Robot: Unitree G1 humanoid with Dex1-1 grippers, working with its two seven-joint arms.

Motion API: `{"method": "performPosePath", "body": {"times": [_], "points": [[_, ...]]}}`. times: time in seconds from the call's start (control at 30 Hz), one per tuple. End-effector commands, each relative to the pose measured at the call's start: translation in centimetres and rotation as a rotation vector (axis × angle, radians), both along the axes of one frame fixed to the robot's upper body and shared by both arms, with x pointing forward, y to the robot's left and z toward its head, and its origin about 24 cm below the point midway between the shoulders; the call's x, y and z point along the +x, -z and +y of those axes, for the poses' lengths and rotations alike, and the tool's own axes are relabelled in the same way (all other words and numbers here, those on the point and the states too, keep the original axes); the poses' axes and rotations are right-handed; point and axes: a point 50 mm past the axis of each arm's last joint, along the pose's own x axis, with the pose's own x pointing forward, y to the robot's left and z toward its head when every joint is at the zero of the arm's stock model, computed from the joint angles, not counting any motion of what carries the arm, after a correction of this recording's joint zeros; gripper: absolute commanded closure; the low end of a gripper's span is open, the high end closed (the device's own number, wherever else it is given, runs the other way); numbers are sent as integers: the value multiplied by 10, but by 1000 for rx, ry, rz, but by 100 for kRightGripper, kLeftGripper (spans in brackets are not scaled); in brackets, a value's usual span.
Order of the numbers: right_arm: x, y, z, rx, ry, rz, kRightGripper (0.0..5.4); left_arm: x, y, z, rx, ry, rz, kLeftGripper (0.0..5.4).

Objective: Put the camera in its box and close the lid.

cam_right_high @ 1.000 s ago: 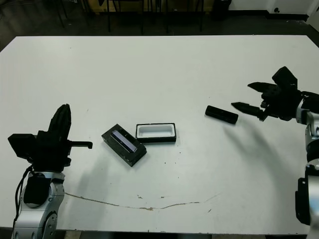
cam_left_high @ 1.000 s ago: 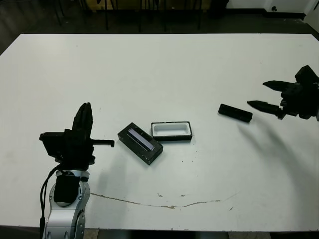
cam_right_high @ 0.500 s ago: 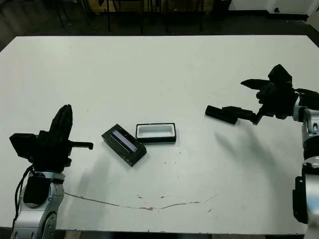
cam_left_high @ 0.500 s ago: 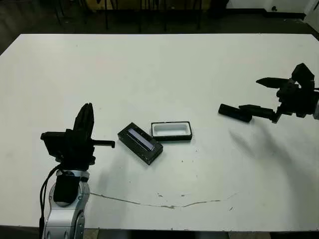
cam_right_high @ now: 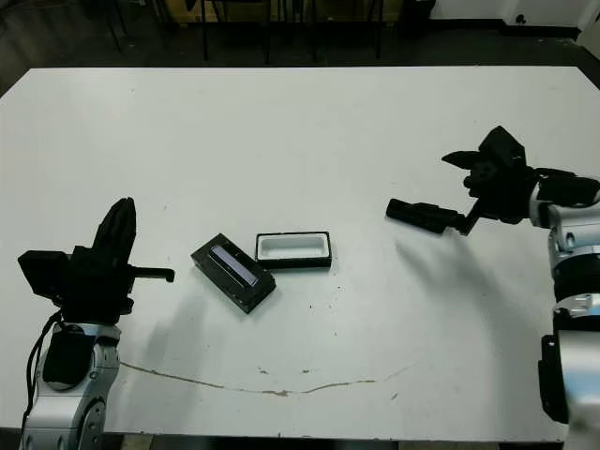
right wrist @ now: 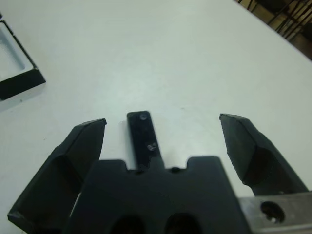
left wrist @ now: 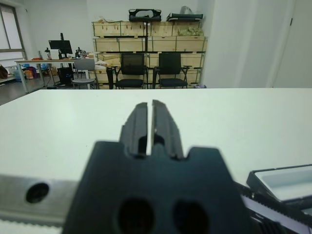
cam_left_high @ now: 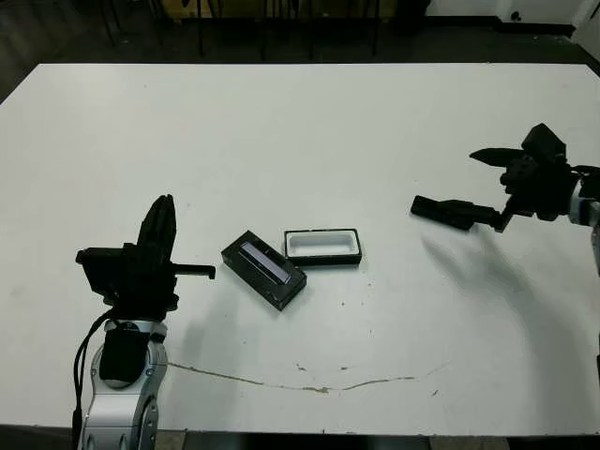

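Observation:
The camera [cam_left_high: 441, 211] is a narrow black bar lying flat on the right side of the table. My right gripper [cam_left_high: 473, 183] is open and is above its right end. In the right wrist view the camera [right wrist: 144, 139] lies between the two spread fingers and touches neither. The box [cam_left_high: 323, 260], a black tray with a white lining, sits open near the table's middle. The lid [cam_left_high: 263, 269], black with a silvery strip, lies askew at the box's left end. My left gripper [cam_left_high: 161, 211] is shut and empty, held about level left of the lid.
The white table [cam_left_high: 300, 131] has a thin brown crack line [cam_left_high: 309, 382] near its front edge. In the left wrist view, chairs and shelves of boxes [left wrist: 146, 39] stand beyond the far edge.
My right gripper has moved left and now has its open fingers above the camera's right end. The camera, box, lid and left arm have not moved.

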Motion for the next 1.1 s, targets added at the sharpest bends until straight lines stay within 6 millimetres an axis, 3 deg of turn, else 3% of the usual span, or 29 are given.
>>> {"method": "performPosePath", "body": {"times": [0.03,0.9,1.1], "points": [[-4,16,1,2,-2,63,1,-3,7,5,19,-6,43,540],[-17,62,0,21,117,269,1,-5,7,8,35,-5,63,540],[-21,68,4,22,145,263,80,-5,7,8,42,3,58,540]]}}
